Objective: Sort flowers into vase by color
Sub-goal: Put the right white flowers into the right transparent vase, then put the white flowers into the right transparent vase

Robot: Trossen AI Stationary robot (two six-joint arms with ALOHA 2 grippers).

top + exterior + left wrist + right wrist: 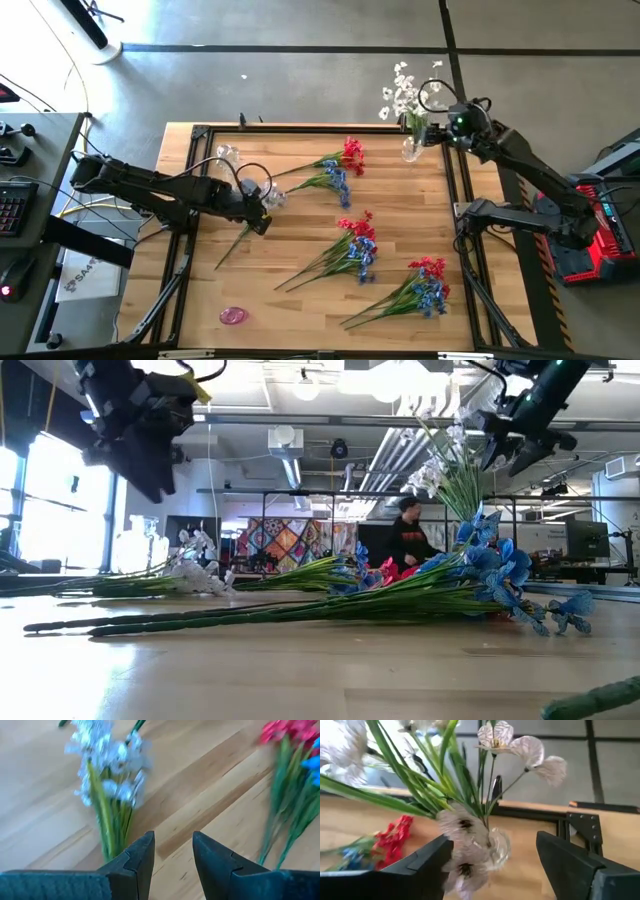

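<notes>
Flowers: white-blossomed artificial sprays on thin green stems [403, 95] stand in a clear glass vase [412, 148] at the far right part of the pale wooden slatted table [300, 300].
The right gripper [440, 128] hovers over that vase with its dark fingers [570, 860] spread wide, holding nothing; in the right wrist view the vase rim and petals sit between them. Three mixed red-and-blue sprays lie flat on the tabletop: one near the far edge [335, 168], one at centre [352, 245], one toward the near right [420, 285]. A further white spray [262, 200] lies at the left, by a second clear glass vase [228, 155]. The left gripper [260, 215] is just above this spray, fingers [142, 857] narrowly apart and empty, with the stems beside one finger. A small pink ring-shaped item [233, 316] rests near the front edge.
</notes>
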